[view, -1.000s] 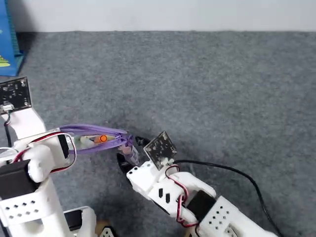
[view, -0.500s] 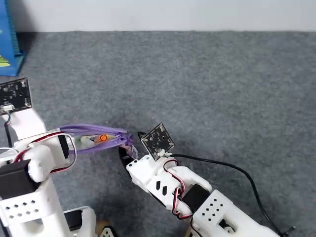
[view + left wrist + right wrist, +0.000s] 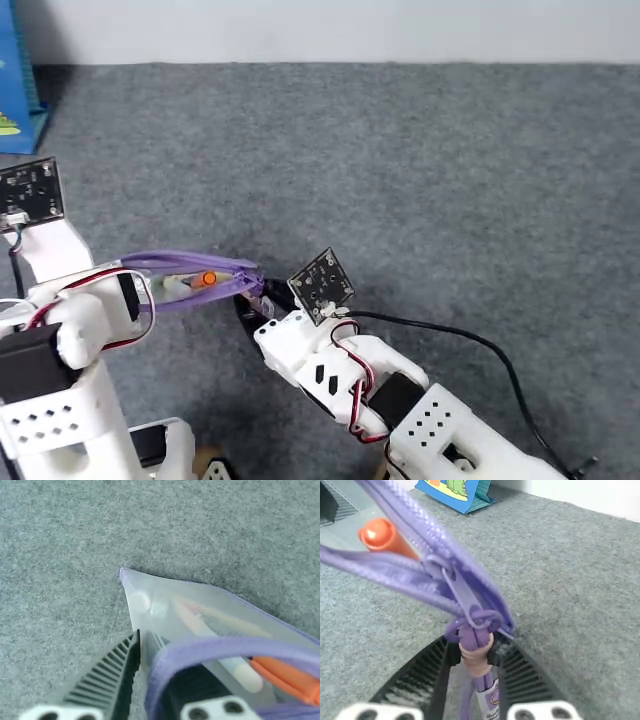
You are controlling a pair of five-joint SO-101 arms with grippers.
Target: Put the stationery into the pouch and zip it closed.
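Note:
The clear pouch (image 3: 190,280) with a purple zipper rim hangs off the table between the two arms. An orange pen (image 3: 207,281) shows through its opening. In the left wrist view my left gripper (image 3: 155,652) is shut on the pouch (image 3: 200,615) at its rim, with the orange pen (image 3: 285,672) and a white pen (image 3: 240,672) inside. At the other end of the pouch, my right gripper (image 3: 255,305) is shut on the zipper pull. The right wrist view shows this gripper (image 3: 472,652) pinching the pull's strap just below the slider (image 3: 465,597). The orange pen's cap (image 3: 382,535) sits behind the zipper.
Grey carpet (image 3: 430,180) covers the table. A blue box (image 3: 15,90) stands at the far left edge, also seen as the blue box (image 3: 455,492) in the right wrist view. A black cable (image 3: 480,350) trails from the right arm.
My right gripper has closed on the zipper pull at the pouch's end, with the arm barely moving. The left arm and pouch have stayed put.

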